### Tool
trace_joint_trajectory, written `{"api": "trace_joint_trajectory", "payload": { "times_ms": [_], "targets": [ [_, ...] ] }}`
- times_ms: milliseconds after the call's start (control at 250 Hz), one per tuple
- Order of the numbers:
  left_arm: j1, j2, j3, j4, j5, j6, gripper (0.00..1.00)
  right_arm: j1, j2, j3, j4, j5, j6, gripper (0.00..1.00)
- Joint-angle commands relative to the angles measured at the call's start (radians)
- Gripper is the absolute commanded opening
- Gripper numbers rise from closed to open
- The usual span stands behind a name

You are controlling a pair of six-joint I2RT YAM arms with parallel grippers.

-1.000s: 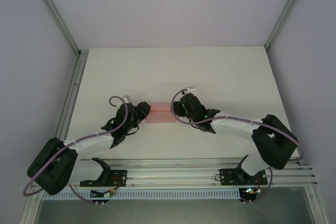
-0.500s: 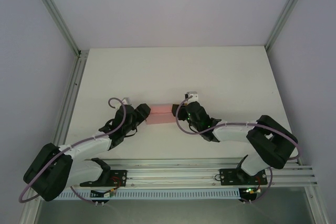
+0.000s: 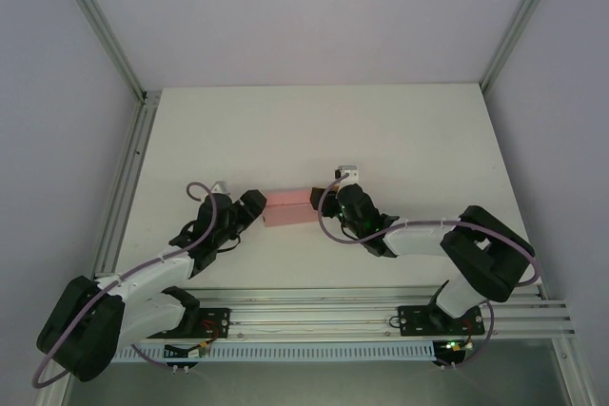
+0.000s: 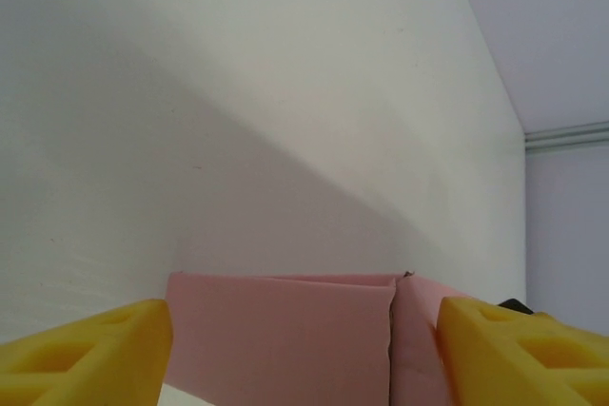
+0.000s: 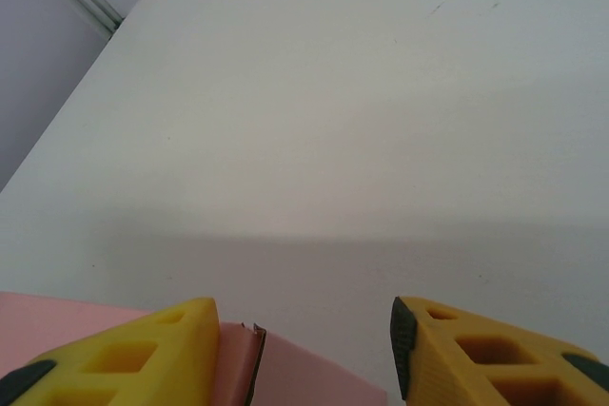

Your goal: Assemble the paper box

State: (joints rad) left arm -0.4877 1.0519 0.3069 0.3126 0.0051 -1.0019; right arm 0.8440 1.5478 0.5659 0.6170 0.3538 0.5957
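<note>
The paper box (image 3: 289, 206) is a small pale pink box with upright sides in the middle of the white table. My left gripper (image 3: 253, 208) sits just off its left end, and my right gripper (image 3: 326, 204) is at its right end. In the left wrist view the box (image 4: 285, 339) spans the gap between the two yellow fingers (image 4: 86, 349), with a seam near its right side; the left gripper (image 4: 304, 316) is open. In the right wrist view the right gripper (image 5: 303, 320) is open, with a corner of the box (image 5: 285, 377) beside its left finger (image 5: 124, 358).
The white table (image 3: 400, 140) has free room behind and to both sides of the box. Grey walls and aluminium frame posts (image 3: 124, 197) border the table. The arms' base rail (image 3: 314, 316) runs along the near edge.
My left gripper has opened wider and drawn back to the left, off the box's end. My right gripper has narrowed and settled lower at the box's right end. The box has barely shifted.
</note>
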Motion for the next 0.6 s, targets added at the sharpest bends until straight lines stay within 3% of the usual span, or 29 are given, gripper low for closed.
{"api": "trace_joint_trajectory", "payload": {
  "times_ms": [0,116,268,411,595],
  "targets": [
    [0.011,0.013,-0.041,0.021,0.056,0.056,0.60,0.000,0.081,-0.052,-0.305,-0.025,-0.012,0.50],
    [0.011,0.033,-0.072,0.045,0.058,0.085,0.39,-0.001,0.083,-0.053,-0.306,-0.024,-0.001,0.50],
    [0.012,0.064,-0.131,0.118,0.061,0.094,0.29,-0.001,0.096,-0.054,-0.300,-0.026,0.007,0.51],
    [0.010,0.128,-0.157,0.157,0.073,0.152,0.11,0.000,0.109,-0.051,-0.292,-0.030,0.005,0.51],
    [-0.012,0.208,-0.158,0.193,0.073,0.265,0.01,-0.001,0.130,-0.052,-0.275,-0.015,-0.013,0.49]
  ]
}}
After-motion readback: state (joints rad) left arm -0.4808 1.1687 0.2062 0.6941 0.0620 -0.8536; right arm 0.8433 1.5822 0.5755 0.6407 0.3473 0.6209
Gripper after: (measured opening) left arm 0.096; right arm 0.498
